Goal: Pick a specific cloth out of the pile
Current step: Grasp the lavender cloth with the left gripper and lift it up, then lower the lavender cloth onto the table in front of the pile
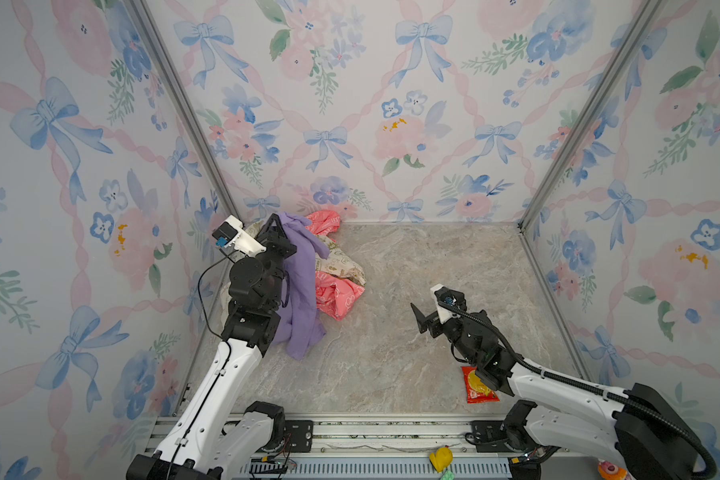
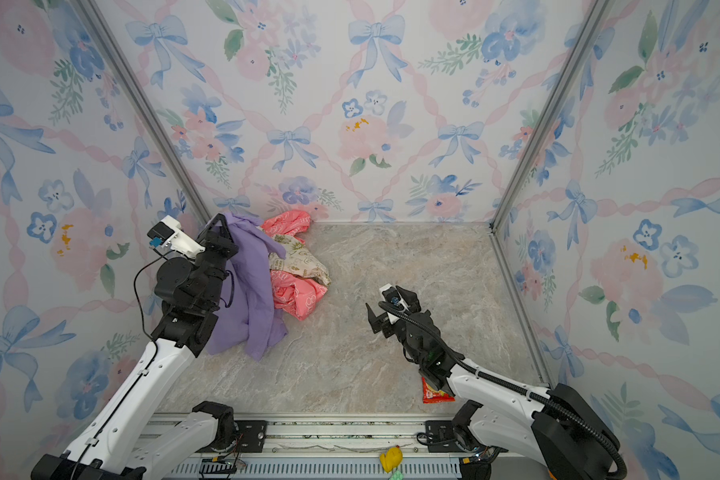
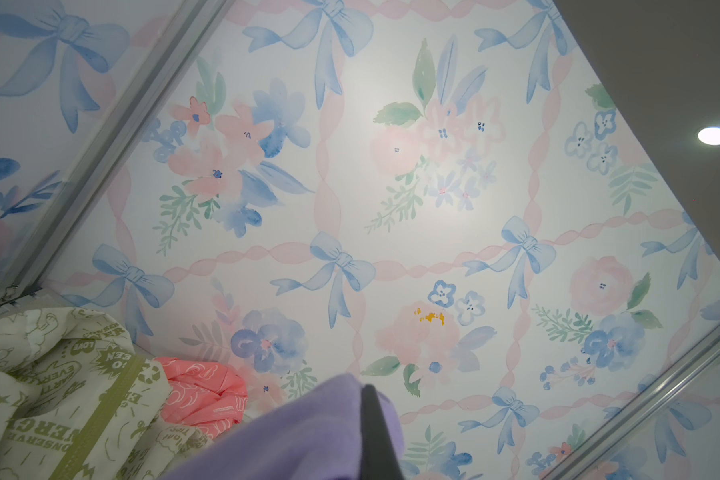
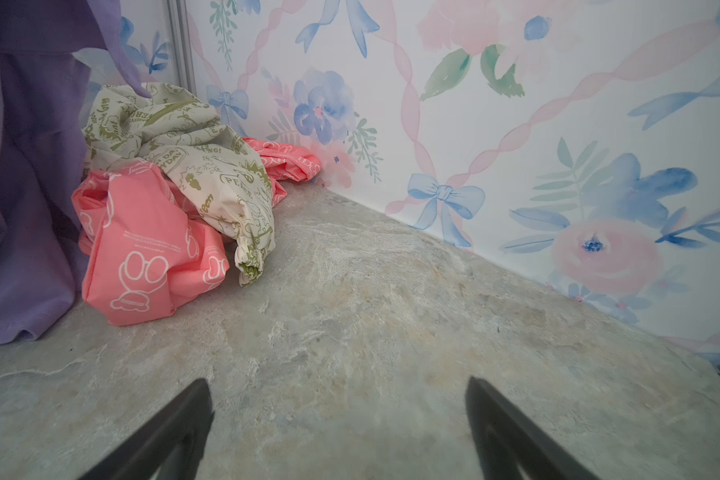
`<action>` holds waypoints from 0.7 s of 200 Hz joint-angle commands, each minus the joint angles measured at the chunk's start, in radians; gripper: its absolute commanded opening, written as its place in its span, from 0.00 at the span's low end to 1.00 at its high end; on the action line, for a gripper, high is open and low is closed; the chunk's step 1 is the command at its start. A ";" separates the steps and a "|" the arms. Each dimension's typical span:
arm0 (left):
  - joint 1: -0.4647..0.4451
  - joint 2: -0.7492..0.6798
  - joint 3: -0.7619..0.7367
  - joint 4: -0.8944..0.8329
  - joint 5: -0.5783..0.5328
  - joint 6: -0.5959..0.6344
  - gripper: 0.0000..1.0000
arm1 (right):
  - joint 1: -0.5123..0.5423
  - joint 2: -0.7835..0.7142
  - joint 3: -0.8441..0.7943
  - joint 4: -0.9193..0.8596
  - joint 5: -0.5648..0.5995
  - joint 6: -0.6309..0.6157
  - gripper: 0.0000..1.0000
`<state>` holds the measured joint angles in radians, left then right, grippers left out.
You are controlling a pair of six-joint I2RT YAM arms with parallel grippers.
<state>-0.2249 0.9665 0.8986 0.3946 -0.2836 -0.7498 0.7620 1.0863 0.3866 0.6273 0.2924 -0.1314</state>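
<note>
- Left gripper [image 1: 276, 219]: raised, jaws clamped on the cloth [image 1: 302, 291]. The left wrist view confirms this, with lilac fabric [image 3: 308, 428] bunched against a dark finger.
- The cloth hangs straight below this gripper. Its long axis runs from the jaws down along the arm's wrist to the table [image 1: 391, 332], where the lower hem rests in folds. Both top views show the same drape [image 2: 250, 291].
- The pile [image 1: 337, 266] sits just beside the hanging cloth, on the side away from the left arm's wrist. One loose lilac flap near the gripper hangs in the air above the cream garment [image 4: 184, 158]. The coral-pink cloth [image 4: 142, 249] lies lower, against the lilac hem.
- Right gripper [image 1: 437, 307]: jaws wide apart and empty, low over bare table, well apart from cloth and pile, both of which lie ahead of it and off to one side [image 4: 21, 208].
- Judgement: the left arm is the nearer one and already has the hold. The coming move is to open the left jaws and let the cloth go.
- Writing: the cream garment's green print reads "LOVE" and "CONSERVE" in the left wrist view, and partly "PEA…" in the right wrist view. The coral cloth has white outline figures, with lines of text too small to read. The red packet [image 1: 479, 386] by the right arm has an unreadable label.
</note>
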 commanded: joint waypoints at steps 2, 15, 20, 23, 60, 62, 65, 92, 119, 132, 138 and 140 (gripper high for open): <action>-0.017 0.008 0.050 0.050 -0.012 0.049 0.00 | 0.012 -0.013 0.018 -0.012 -0.006 0.010 0.97; -0.028 0.019 0.060 0.050 -0.017 0.062 0.00 | 0.013 -0.007 0.020 -0.012 -0.006 0.010 0.97; -0.035 0.022 0.064 0.050 -0.018 0.068 0.00 | 0.012 -0.006 0.021 -0.011 -0.007 0.010 0.97; -0.038 0.024 0.065 0.049 -0.018 0.071 0.00 | 0.013 -0.005 0.021 -0.010 -0.006 0.010 0.97; -0.104 0.066 0.061 0.050 0.013 0.127 0.00 | 0.014 0.006 0.021 -0.006 -0.006 0.008 0.97; -0.108 0.070 0.061 0.050 0.017 0.133 0.00 | 0.015 0.006 0.021 -0.005 -0.006 0.008 0.97; -0.116 0.074 0.060 0.050 0.024 0.141 0.00 | 0.015 0.007 0.021 -0.005 -0.006 0.009 0.97; -0.190 0.131 0.044 0.049 0.141 0.244 0.00 | 0.014 0.008 0.020 -0.001 -0.006 0.007 0.97; -0.269 0.196 0.016 0.048 0.302 0.371 0.00 | 0.015 0.004 0.018 -0.001 -0.006 0.005 0.97; -0.307 0.227 -0.007 0.045 0.341 0.405 0.00 | 0.015 0.000 0.017 -0.001 -0.005 0.006 0.97; -0.322 0.238 -0.019 0.043 0.359 0.417 0.00 | 0.015 -0.002 0.017 -0.001 -0.005 0.004 0.97; -0.328 0.242 -0.023 0.041 0.364 0.421 0.00 | 0.014 -0.002 0.016 -0.001 -0.003 0.005 0.97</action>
<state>-0.5034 1.1748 0.9157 0.3988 -0.0662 -0.4522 0.7624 1.0866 0.3866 0.6212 0.2920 -0.1314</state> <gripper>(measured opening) 0.048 0.970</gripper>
